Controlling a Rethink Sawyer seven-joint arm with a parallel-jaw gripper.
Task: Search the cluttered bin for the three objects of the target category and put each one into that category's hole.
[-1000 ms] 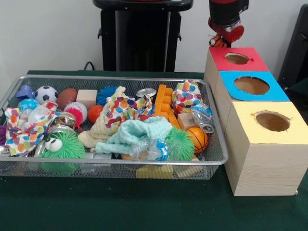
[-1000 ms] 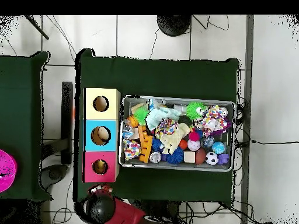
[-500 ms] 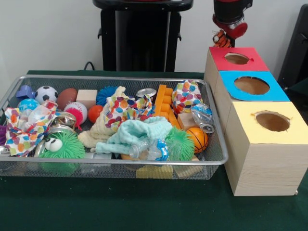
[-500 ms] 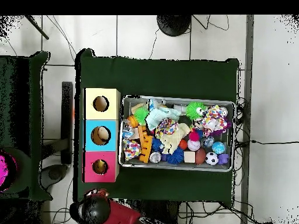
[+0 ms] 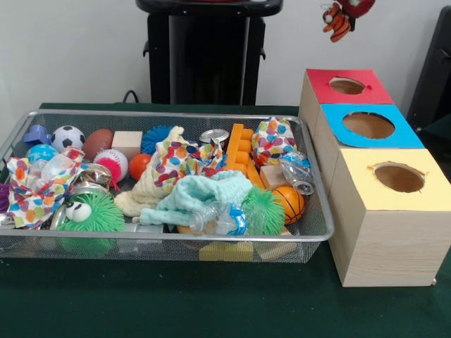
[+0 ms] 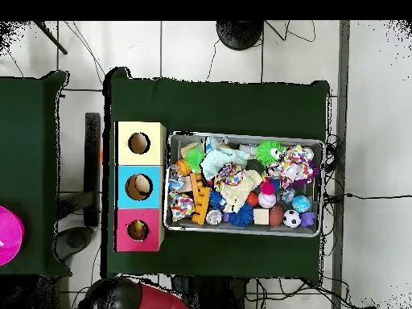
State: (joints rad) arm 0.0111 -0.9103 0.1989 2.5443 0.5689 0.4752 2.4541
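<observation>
My gripper point(image 5: 350, 8) shows only at the top edge of the front view, high above and behind the red box point(image 5: 349, 86). A small orange-and-black striped toy point(image 5: 337, 20) hangs from it, so it is shut on that toy. Three wooden boxes stand in a row right of the bin, each with a round hole: red, blue point(image 5: 368, 125), yellow point(image 5: 398, 177). The wire mesh bin point(image 5: 169, 243) is crowded with balls, cloths, blocks, a can point(image 5: 213, 136) and a plastic bottle point(image 5: 296, 169). In the overhead view only the arm point(image 6: 121, 296) shows, below the red box point(image 6: 138, 230).
In the bin lie a soccer ball point(image 5: 68, 137), a basketball point(image 5: 288, 203), a green spiky ball with eyes point(image 5: 91, 211), a teal cloth point(image 5: 204, 191) and an orange block point(image 5: 239, 151). A pink round thing point(image 6: 6, 235) sits on the second green table at the left.
The gripper has risen with the striped toy from just behind the red box to the top edge. In the overhead view the arm has drawn down and left.
</observation>
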